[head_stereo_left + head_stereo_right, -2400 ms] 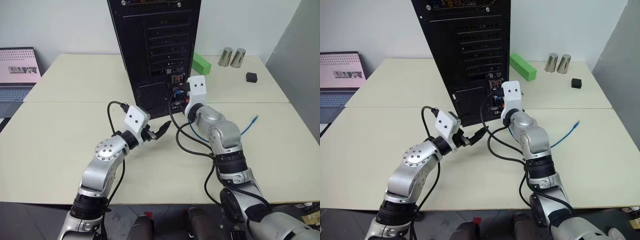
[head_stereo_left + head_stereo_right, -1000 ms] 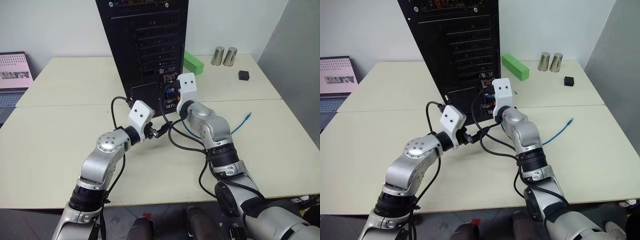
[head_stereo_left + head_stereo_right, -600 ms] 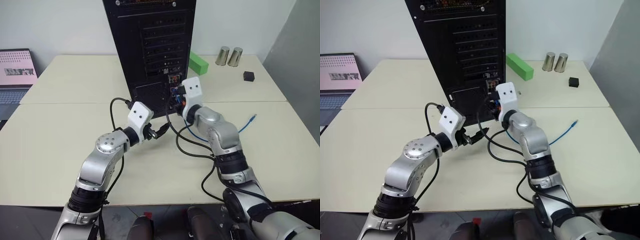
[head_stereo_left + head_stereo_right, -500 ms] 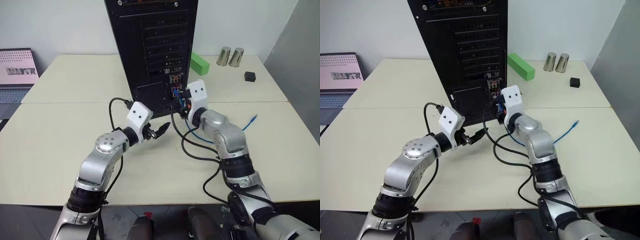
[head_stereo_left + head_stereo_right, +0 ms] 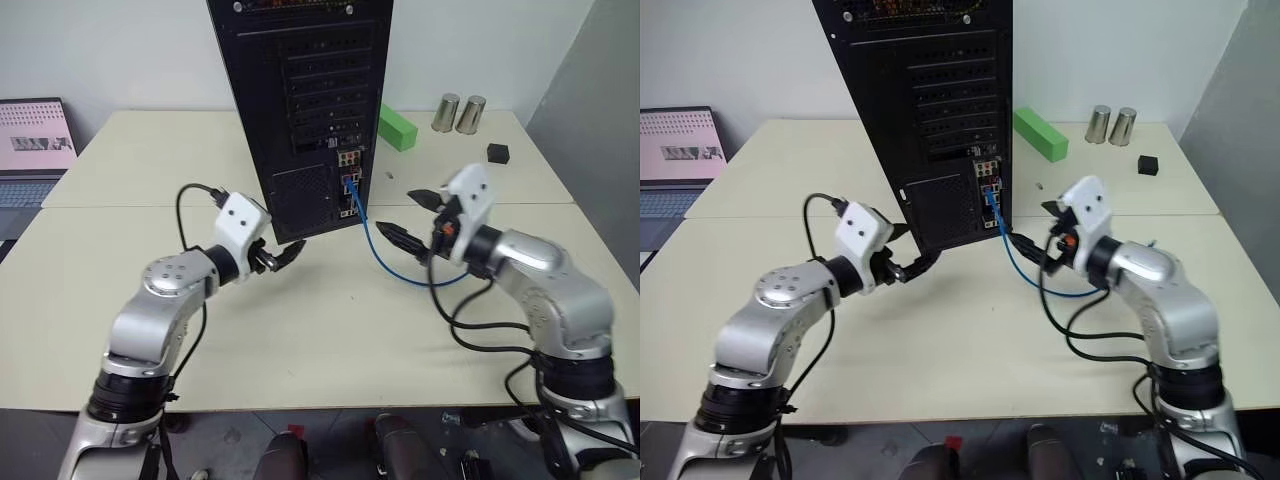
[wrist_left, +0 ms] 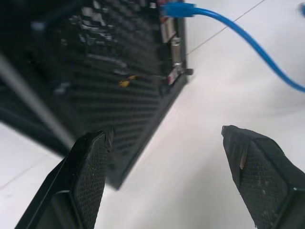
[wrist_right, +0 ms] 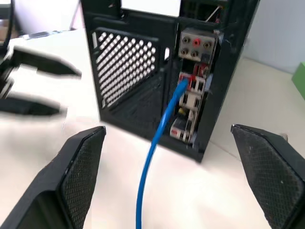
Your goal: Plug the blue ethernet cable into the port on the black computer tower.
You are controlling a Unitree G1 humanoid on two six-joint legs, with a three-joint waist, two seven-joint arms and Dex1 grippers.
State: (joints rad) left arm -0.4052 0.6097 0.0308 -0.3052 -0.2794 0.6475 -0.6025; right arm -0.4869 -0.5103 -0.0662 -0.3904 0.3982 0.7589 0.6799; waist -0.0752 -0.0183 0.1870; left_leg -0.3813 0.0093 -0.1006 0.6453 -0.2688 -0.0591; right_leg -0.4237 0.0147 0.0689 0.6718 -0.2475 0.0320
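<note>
Showing: a cream table (image 5: pixel 300 330) with a tall case at its far middle and two robot arms reaching in from the near side.
Black computer tower (image 5: pixel 300 90): stood upright at the far middle of the table, back panel facing near, with slot covers above, a mesh vent low on the left and a column of small coloured connectors low on the right.
Port (image 7: pixel 186 82): sat in that connector column, low on the tower's right edge, occupied by a plug.
Blue ethernet cable (image 5: pixel 385 255): plugged into the port at one end, drooped down to the tabletop and curved away to the right, passing under the right arm; far end hidden.
Left gripper (image 5: pixel 283 253): hung just left of and near to the tower's lower corner, fingers spread wide, nothing between them; not touching the tower as far as could be told.
Right gripper (image 5: pixel 412 216): hung to the right of the tower, apart from it, pointing left toward the connectors; fingers spread wide, nothing held, the cable running free below.
Green block (image 5: pixel 398 128): lay on the far right of the table, just right of the tower.
Two metal cups (image 5: pixel 458 113): stood side by side further right, at the far edge.
Small black cube (image 5: pixel 498 152): lay near the cups, on the right.
Laptop (image 5: pixel 35 150): sat open at the far left edge.
</note>
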